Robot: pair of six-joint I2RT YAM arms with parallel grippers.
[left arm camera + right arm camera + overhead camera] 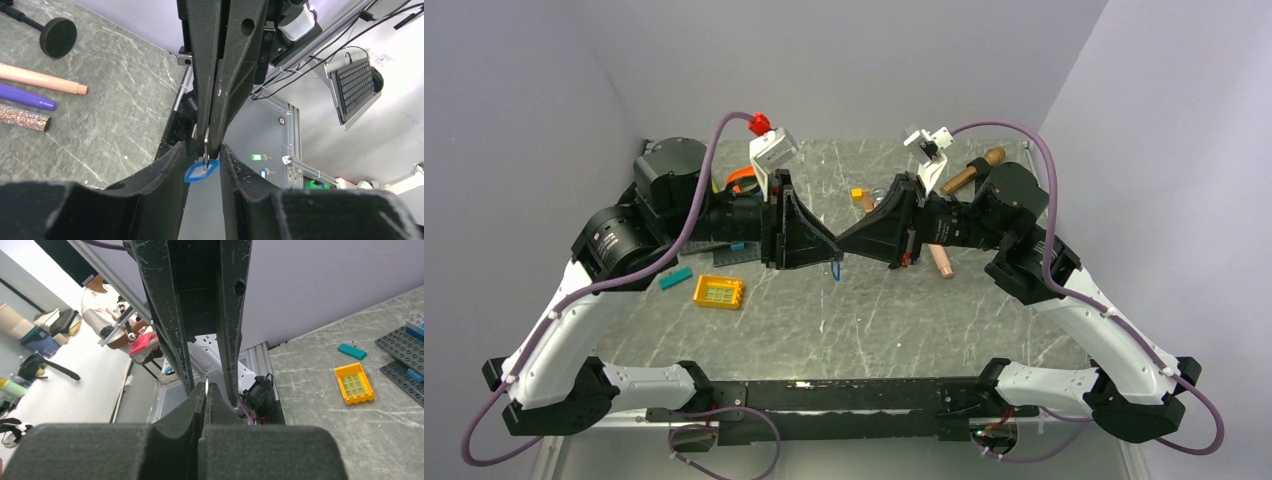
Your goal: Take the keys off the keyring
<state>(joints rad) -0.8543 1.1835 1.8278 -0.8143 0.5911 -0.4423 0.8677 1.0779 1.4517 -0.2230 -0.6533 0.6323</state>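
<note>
Landmark: a yellow grid tray (718, 292) is lying on the marbled table (904, 320).
Right gripper (205, 386): hovering to the right of the tray and a little beyond it, its jaws pressing together on a thin metal piece (205, 142).
Left gripper (203, 150): meeting the right one tip to tip on the side nearer the tray. Its fingers are standing apart, flanking the other's tips. They are not pinching anything.
Keyring (201, 170): hanging from the metal piece between the left fingers, above the table right of the tray.
Teal bar (675, 278): lying just left of the tray.
Keyboard (356, 87): showing in the left wrist background, its key legends too small to read.
</note>
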